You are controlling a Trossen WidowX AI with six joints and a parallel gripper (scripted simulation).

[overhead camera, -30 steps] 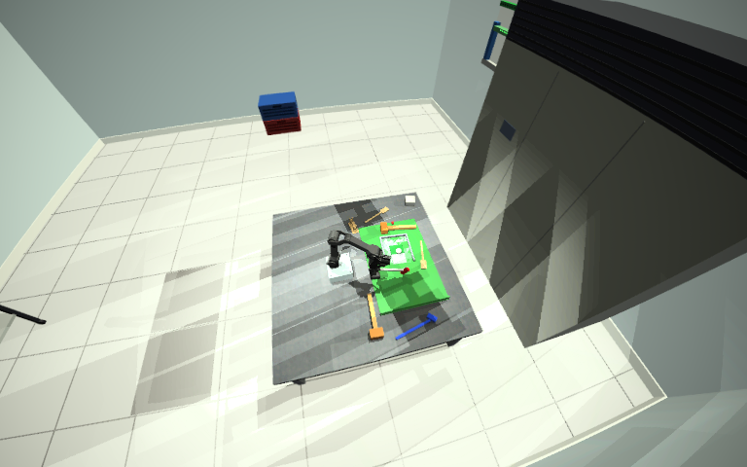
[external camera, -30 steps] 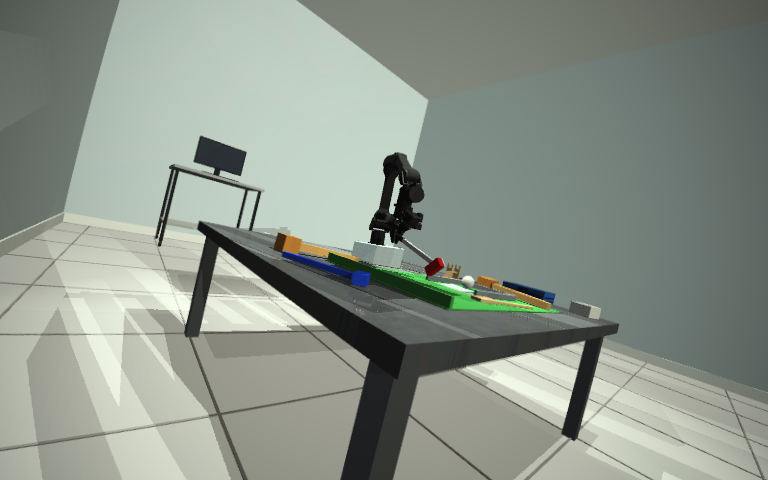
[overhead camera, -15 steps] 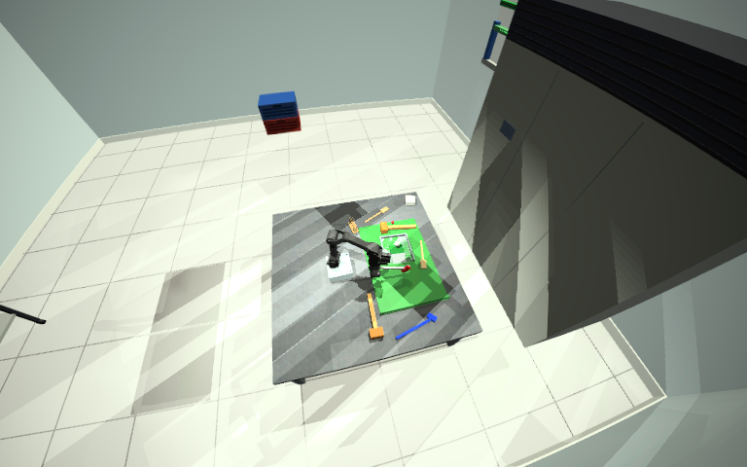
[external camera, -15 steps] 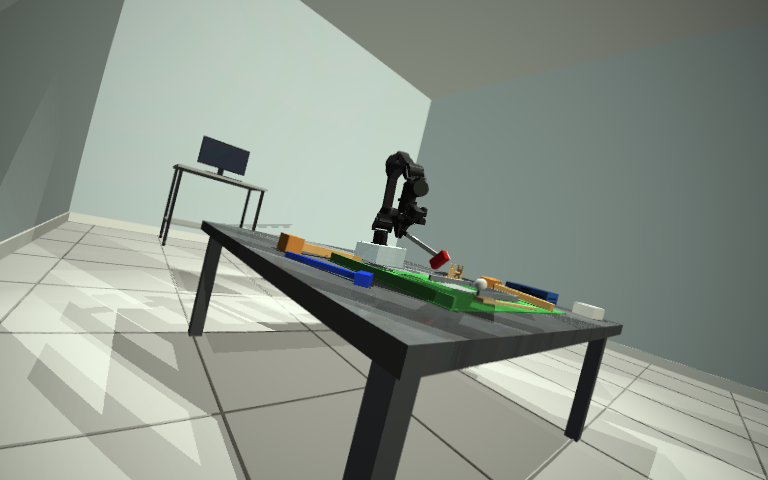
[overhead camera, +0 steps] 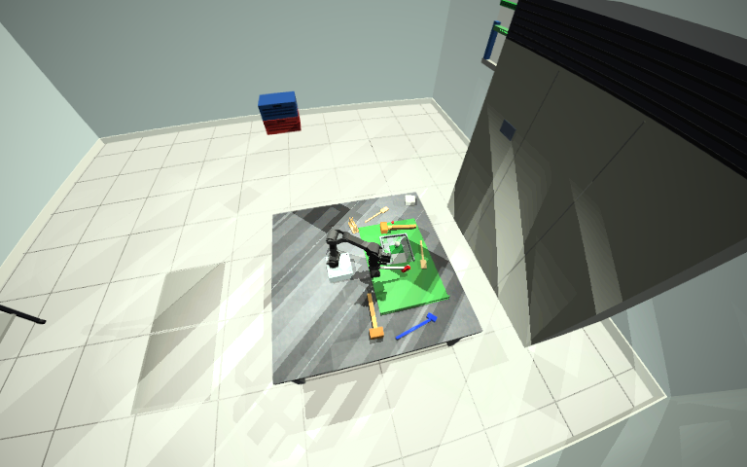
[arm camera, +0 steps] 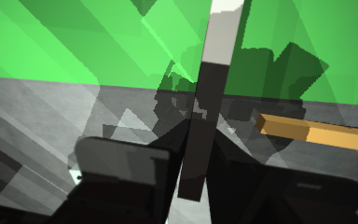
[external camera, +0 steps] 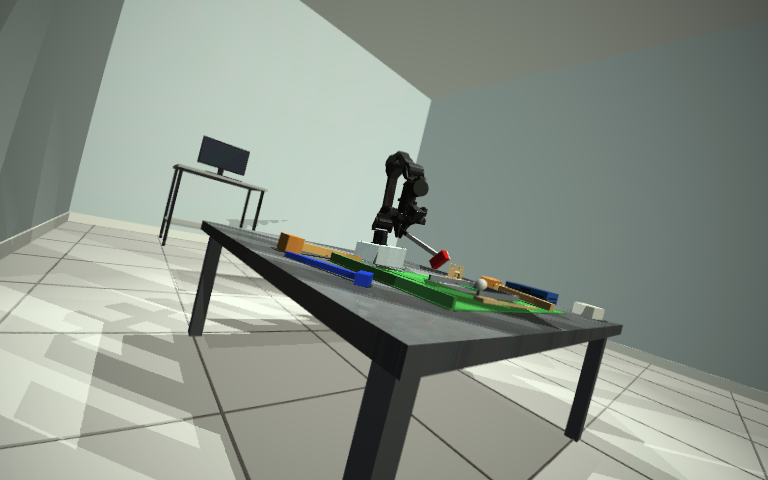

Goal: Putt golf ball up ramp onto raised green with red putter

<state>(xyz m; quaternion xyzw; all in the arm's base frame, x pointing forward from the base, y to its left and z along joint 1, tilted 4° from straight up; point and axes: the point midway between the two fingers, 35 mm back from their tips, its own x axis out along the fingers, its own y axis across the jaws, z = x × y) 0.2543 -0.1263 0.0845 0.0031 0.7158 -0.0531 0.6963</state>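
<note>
My gripper [overhead camera: 377, 269] [external camera: 400, 232] [arm camera: 196, 125] is shut on the dark grip of the red putter. The putter's pale shaft [overhead camera: 392, 268] [arm camera: 220, 42] slants down from the fingers to its red head [overhead camera: 406, 269] [external camera: 439, 259], which hangs over the green mat [overhead camera: 408, 294] [external camera: 453, 304]. The white golf ball [overhead camera: 397, 242] [external camera: 480, 284] is inside the grey-railed frame [overhead camera: 410, 248], at its small green patch, apart from the putter head. I cannot tell whether the ball is still. The ball and putter head are not in the wrist view.
An orange mallet [overhead camera: 375, 332] [external camera: 291, 242] and a blue putter [overhead camera: 415, 327] [external camera: 363, 278] lie beside the mat. Another orange mallet [overhead camera: 384, 227] and a tan paddle [overhead camera: 422, 263] lie on it. A white block [overhead camera: 409, 199] [external camera: 587, 309] sits at the table's far corner.
</note>
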